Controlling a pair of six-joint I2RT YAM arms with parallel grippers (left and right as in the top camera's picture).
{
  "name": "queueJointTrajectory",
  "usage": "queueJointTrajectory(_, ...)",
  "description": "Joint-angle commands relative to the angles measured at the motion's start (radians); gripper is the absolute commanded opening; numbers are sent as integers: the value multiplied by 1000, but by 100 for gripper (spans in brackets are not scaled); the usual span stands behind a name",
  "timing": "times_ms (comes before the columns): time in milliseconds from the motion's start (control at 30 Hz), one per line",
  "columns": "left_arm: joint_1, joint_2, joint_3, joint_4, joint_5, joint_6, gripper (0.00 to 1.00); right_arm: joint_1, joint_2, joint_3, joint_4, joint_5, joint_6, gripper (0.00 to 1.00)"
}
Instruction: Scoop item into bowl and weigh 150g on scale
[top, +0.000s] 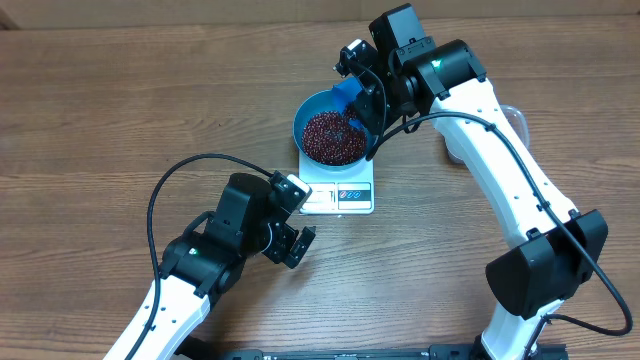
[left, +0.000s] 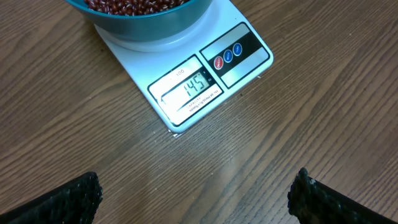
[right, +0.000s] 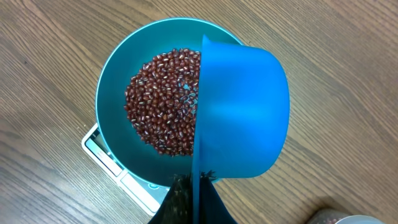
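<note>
Right jaws are clamped tight on the handle end of the little blue scoop (right: 242, 106). It's tipped on its side over the rim of the bowl (right: 112, 81), on the side facing the counter's far right corner. Left jaws are spread wide with nothing in them, hanging just off the front of the scale (left: 143, 62), toward the counter's near edge. The beans (right: 161, 106) are heaped in the bowl. The bowl sits on the scale around the middle of the counter, a bit toward the far edge.

What could go sideways, imo: the display (left: 194, 87) reads 145, so it's only a hair short of target. Another full scoop would blow right past it, and then you're fishing beans back out. It wants a trickle, not a dump. The scoop is also right at the rim. If it leans on the bowl the reading goes junk, or the bowl slides on the scale. Can't tell whether they're touching.

Views: only the left wrist cam catches the number. Overhead the display is too small to read, and the right wrist cam just gets a corner of the scale. That one does show the bean heap and the scoop's back, but not whether the scoop has any beans in it. Overhead is the only view with both arms.
</note>
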Motion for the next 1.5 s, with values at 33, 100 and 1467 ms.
queueJointTrajectory(33, -2, 5, -3, 3, -7, -17, 99, -3, -40, 30, 10, 10, -27, 4)
queueJointTrajectory(100, -2, 5, -3, 3, -7, -17, 100, -3, -40, 30, 8, 9, -45, 4)
queueJointTrajectory(1467, -2, 5, -3, 3, -7, -17, 100, -3, -40, 30, 21, 40, -157, 4)
